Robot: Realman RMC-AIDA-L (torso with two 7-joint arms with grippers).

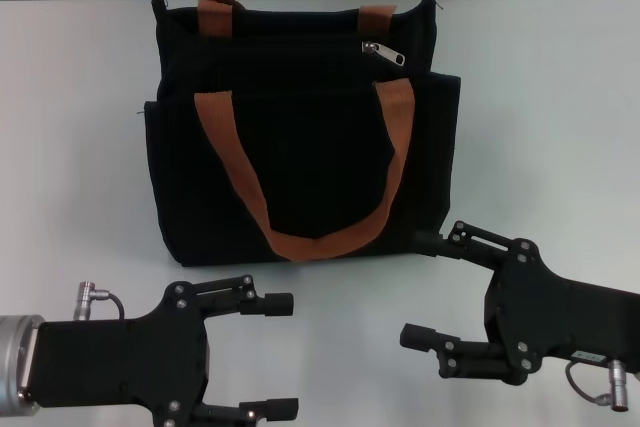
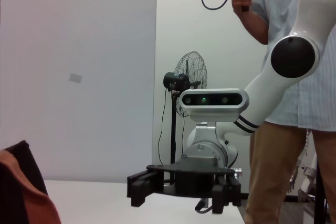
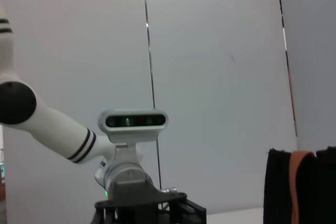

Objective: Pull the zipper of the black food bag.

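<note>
At the near edge of the white counter (image 1: 560, 97), the left gripper (image 1: 283, 355) hovers by the near-left corner with its two black fingers spread wide apart, holding nothing. The right gripper (image 1: 425, 287) hangs toward the near-right corner, its fingers likewise parted and empty; its farther finger reaches close to the bag's near-right bottom corner, and whether it touches cannot be told.

Beyond both grippers, the black food bag (image 1: 300, 137) lies around the middle of the counter, its top toward the far edge and its long axis running left to right. One brown-orange handle (image 1: 300, 237) droops in a loop over the front panel toward the near edge; the other (image 1: 300, 9) shows as two short stubs at the bag's far side.

The zipper (image 1: 383, 54) sits on the track near the bag's upper right end. Its silver pull tab lies flat, slanted, pointing toward the right and slightly toward the near edge.
</note>
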